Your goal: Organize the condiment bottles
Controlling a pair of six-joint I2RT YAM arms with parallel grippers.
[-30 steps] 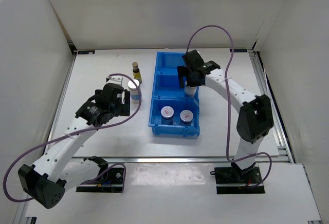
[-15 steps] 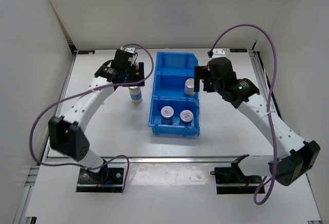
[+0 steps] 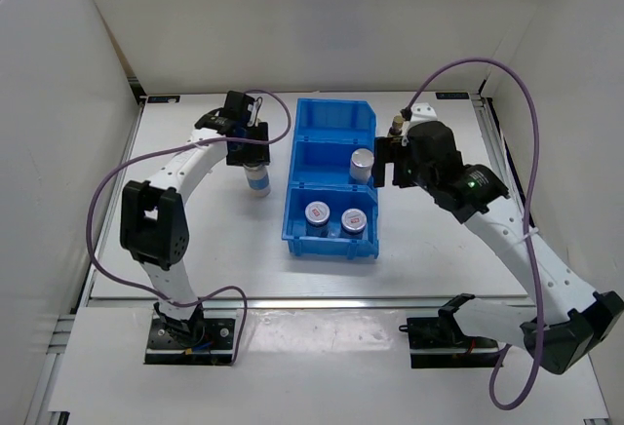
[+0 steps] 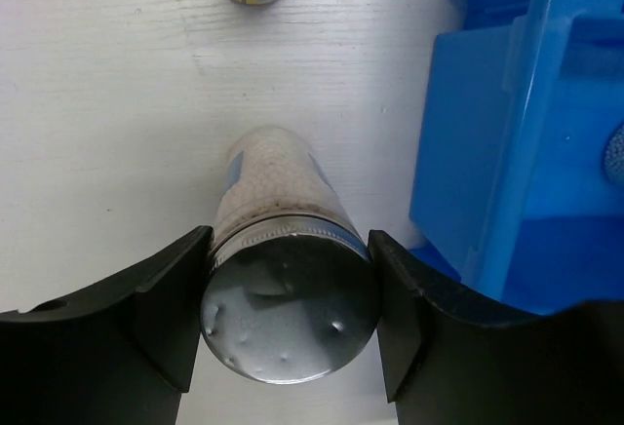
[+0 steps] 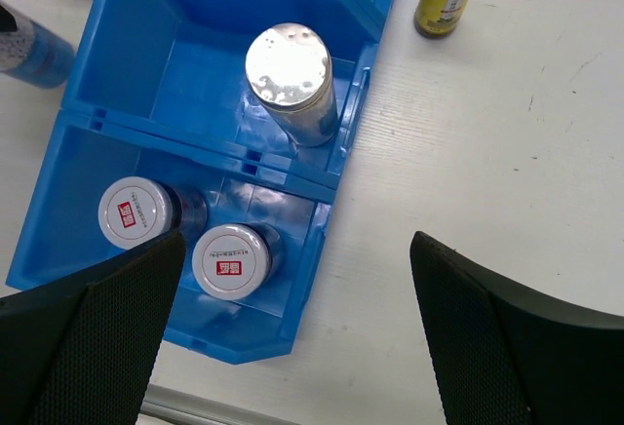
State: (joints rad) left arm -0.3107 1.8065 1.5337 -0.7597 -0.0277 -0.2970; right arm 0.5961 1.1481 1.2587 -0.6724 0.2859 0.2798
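One white cylinder (image 4: 273, 186) sits in the left jaws, clamped at its lid (image 4: 289, 318); lift straight to clear the bin (image 4: 458, 152) wall. Right jaws gape empty.

Blue bin (image 5: 185, 79), silver-lidded speckled white cylinder (image 4: 283, 323), red-marked white-lidded jars (image 5: 136, 212).

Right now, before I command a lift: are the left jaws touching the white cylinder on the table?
Touching. Left wrist view: both jaws sit flush against the white cylinder's silver lid, no gap either side.
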